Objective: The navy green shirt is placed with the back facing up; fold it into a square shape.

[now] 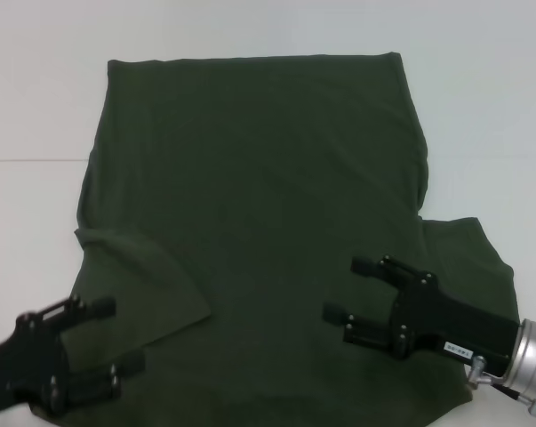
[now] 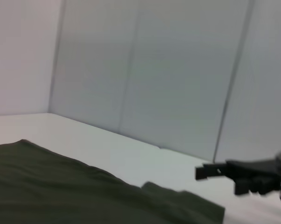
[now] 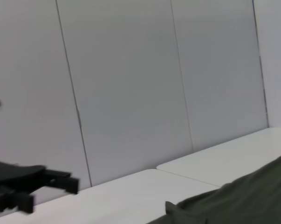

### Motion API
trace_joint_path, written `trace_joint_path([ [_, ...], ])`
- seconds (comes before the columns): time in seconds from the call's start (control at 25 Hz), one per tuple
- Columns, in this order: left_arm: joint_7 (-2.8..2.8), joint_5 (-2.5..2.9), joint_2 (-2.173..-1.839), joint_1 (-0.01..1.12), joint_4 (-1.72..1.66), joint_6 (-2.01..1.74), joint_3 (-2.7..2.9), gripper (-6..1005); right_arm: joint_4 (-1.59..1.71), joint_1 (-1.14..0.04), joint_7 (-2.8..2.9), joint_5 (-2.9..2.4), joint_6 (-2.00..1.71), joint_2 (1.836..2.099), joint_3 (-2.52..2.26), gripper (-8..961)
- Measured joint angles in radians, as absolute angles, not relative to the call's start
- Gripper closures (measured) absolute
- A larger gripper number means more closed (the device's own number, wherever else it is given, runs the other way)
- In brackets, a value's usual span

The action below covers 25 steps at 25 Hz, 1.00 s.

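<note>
The navy green shirt [image 1: 259, 213] lies flat on the white table [image 1: 481, 107], plain side up, hem at the far edge. Its left sleeve [image 1: 143, 285] is folded inward over the body; its right sleeve [image 1: 468, 258] lies spread out. My left gripper [image 1: 108, 334] is open at the near left, over the folded sleeve's near edge. My right gripper [image 1: 343, 289] is open at the near right, above the shirt's body beside the right sleeve. The shirt also shows in the left wrist view [image 2: 61, 191] and in the right wrist view [image 3: 243, 200].
White table surface surrounds the shirt on the left [image 1: 28, 116], far side and right. Grey wall panels [image 2: 177, 70] stand behind the table. The other arm's gripper shows far off in each wrist view [image 2: 243, 175] [image 3: 23, 184].
</note>
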State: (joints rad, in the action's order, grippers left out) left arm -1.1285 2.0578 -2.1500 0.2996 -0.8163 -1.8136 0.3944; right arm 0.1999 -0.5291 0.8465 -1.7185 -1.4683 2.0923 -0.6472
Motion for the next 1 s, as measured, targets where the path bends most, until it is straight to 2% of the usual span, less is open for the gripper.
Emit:
trace_joint_path([
  [0.16,-1.108,2.100,-2.162,0.279,-0.849,-1.805,0.395,139,0.238,-0.506,0.879,-1.721,-1.467,2.092,-0.653,38],
  [0.48,-1.101,2.137,-2.159,0.281,-0.859,-1.805,0.388,139,0.347,-0.473,1.037,-1.733,-1.472,2.092,-0.658,39],
  [0.8,-1.103,2.135,-2.156,0.297,-0.858,-1.811,0.393,140,0.760,-0.452,1.760,-1.951,-1.471,2.088,-0.660,39],
  [1.0,-1.105,2.140,-2.155,0.303,-0.858,-1.811,0.393,140,1.011,-0.492,2.167,-2.175,-1.520,2.082,-0.658,38],
])
